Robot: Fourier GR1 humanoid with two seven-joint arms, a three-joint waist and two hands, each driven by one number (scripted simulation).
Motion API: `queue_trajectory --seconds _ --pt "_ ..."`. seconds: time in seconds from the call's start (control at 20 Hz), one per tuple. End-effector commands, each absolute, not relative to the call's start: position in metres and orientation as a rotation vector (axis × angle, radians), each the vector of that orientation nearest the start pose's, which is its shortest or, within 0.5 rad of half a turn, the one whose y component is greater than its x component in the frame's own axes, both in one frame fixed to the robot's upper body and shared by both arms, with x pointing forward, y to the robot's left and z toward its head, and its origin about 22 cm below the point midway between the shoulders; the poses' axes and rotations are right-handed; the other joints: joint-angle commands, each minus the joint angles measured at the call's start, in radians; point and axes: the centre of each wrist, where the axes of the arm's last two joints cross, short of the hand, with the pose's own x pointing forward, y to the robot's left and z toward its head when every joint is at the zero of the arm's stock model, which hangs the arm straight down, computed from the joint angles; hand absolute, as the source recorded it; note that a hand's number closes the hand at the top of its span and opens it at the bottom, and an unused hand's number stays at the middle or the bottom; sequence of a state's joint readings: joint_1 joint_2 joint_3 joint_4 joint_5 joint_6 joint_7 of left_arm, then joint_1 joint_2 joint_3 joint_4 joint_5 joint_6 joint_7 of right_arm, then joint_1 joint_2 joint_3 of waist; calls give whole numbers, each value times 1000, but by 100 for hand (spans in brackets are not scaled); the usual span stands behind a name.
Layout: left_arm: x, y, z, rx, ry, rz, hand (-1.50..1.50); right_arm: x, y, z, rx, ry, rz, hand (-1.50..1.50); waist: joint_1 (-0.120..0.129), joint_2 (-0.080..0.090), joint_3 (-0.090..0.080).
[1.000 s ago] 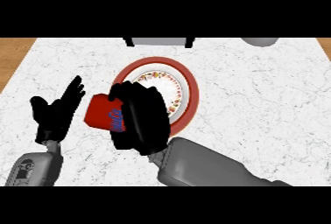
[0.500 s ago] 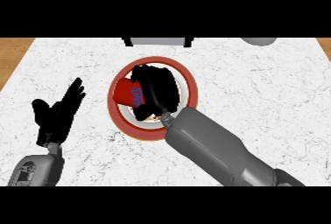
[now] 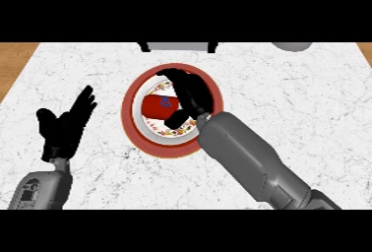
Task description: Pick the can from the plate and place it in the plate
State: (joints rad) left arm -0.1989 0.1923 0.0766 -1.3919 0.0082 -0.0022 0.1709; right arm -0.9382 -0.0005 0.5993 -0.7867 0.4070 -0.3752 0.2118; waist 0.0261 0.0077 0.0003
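Observation:
A red can [image 3: 160,105] with a blue mark lies in the white patterned middle of a red-rimmed plate [image 3: 131,124] at the counter's centre. My right hand [image 3: 192,94] comes in from the lower right and lies over the plate's right half, right beside the can. Its fingers stretch up past the can and its thumb points left just below it, so the hand is open and the can's top face shows. At the left of the counter my left hand [image 3: 64,127] rests open with its fingers up, apart from the plate.
A grey object [image 3: 178,47] stands at the counter's far edge behind the plate, and a grey rounded thing [image 3: 292,46] sits at the far right. The white marble counter ends at the left in a wooden strip [image 3: 15,56].
My right hand carried the can from the plate's left side onto its middle. Its fingers have spread off the can, which now shows. The left hand has stayed put.

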Motion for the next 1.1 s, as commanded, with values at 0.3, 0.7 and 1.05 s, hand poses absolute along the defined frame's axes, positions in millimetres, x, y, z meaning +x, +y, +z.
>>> queue_trajectory --seconds 0.3,0.7,1.05 --pt "288 284 30 172 -1414 -95 0 359 -26 93 -110 -2069 719 -150 -12 -6 1" --pt "285 282 11 173 -1400 -78 0 353 -44 101 179 -1783 512 -150 -25 -6 0" --pt "285 287 12 150 -1417 -94 0 360 -80 82 246 -1814 523 -150 -23 -6 0"
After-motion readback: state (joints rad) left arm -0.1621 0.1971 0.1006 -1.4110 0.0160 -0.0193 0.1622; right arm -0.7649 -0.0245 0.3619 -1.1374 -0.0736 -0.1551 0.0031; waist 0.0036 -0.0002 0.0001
